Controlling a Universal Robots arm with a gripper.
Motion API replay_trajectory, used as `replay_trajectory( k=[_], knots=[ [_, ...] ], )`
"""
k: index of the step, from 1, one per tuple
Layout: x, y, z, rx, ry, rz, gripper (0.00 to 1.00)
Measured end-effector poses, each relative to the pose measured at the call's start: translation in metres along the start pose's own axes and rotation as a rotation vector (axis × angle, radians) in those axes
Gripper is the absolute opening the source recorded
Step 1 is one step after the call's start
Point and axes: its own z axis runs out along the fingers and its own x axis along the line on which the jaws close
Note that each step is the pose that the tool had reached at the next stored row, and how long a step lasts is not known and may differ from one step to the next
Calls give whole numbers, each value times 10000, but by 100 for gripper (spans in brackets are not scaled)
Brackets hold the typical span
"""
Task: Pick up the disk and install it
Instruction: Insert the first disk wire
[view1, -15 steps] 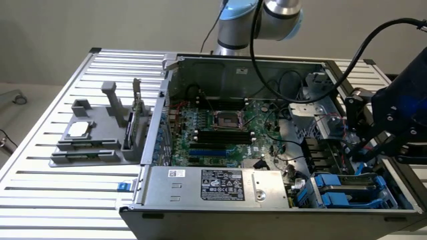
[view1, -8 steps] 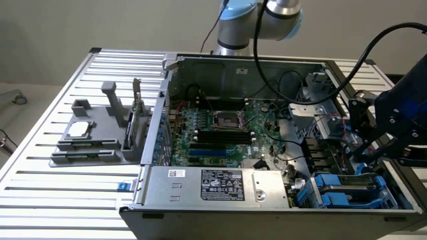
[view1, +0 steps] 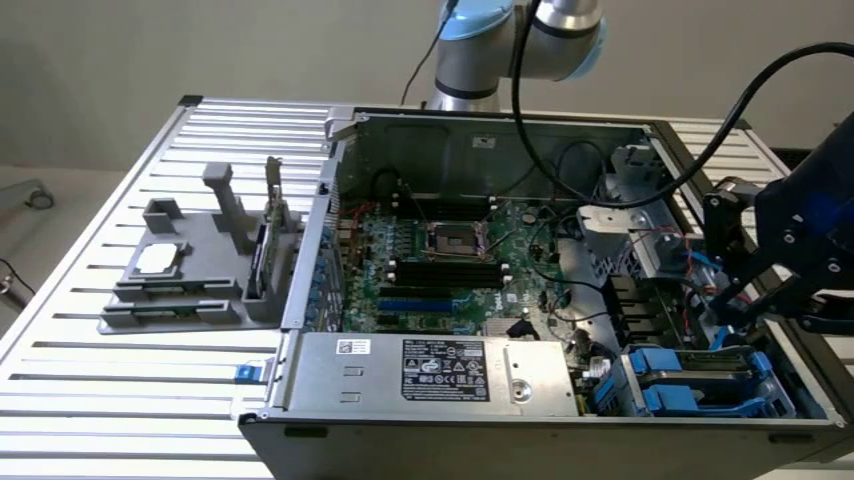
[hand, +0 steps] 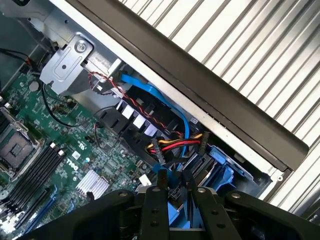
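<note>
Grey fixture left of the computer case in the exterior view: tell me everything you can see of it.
The grey fixture looks like matte moulded plastic: a stepped base with slots and an upright post. It lies flat on the slatted metal table, beside the open case. A square silver chip lies flat on it; a thin dark card stands upright at its side nearest the case.
</note>
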Motion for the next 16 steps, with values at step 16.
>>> replay_trajectory(
  k=[16],
  knots=[
    [-77, 114, -49, -57, -56, 792, 26]
  ],
)
